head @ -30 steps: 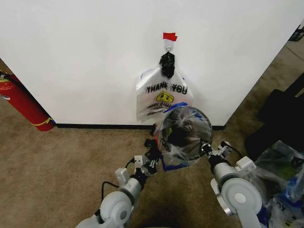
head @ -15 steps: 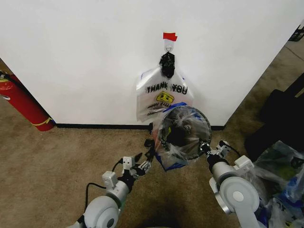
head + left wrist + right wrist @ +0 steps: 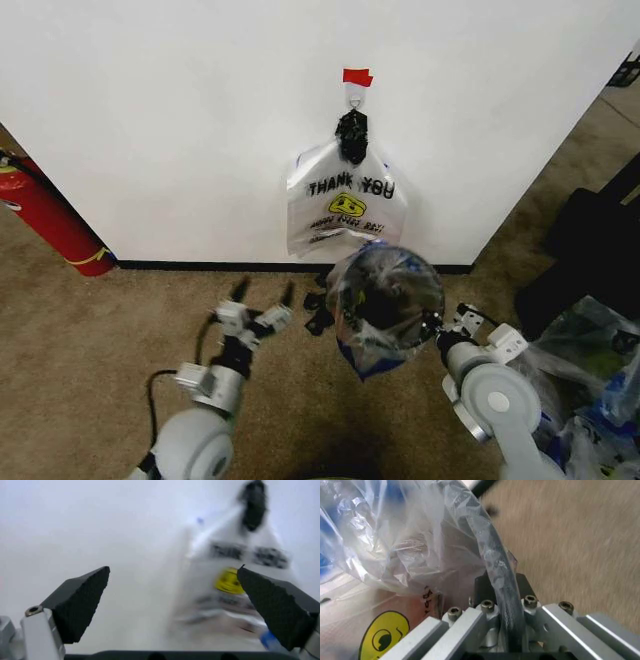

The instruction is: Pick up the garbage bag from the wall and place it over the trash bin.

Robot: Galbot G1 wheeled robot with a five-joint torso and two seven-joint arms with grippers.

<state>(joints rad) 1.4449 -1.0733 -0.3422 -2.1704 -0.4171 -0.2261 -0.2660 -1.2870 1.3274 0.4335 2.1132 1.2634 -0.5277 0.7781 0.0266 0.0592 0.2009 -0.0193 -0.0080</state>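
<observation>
My right gripper (image 3: pixel 441 326) is shut on the rim of the trash bin (image 3: pixel 388 292) and holds the black mesh bin off the carpet with its mouth facing me. The garbage bag (image 3: pixel 362 352) is draped over and into the bin, a blue patch hanging below it. In the right wrist view the right gripper (image 3: pixel 502 605) clamps the dark rim (image 3: pixel 489 564) with the garbage bag (image 3: pixel 395 555) over it, a yellow smiley close by. My left gripper (image 3: pixel 263 300) is open, apart from the bin, which is on its right. In the left wrist view the left gripper (image 3: pixel 175 607) points at the wall.
A similar "THANK YOU" smiley bag (image 3: pixel 345 205) hangs from a hook under red tape (image 3: pixel 357 77) on the white wall. A red fire extinguisher (image 3: pixel 45 215) leans at the left. Bulky clear bags (image 3: pixel 590 370) and a black object (image 3: pixel 590 245) lie at the right. Small black pieces (image 3: pixel 318 315) lie on the carpet.
My left gripper has drawn away from the bin's left edge, moving left and up, and now stands open facing the wall. The right gripper still holds the bagged bin.
</observation>
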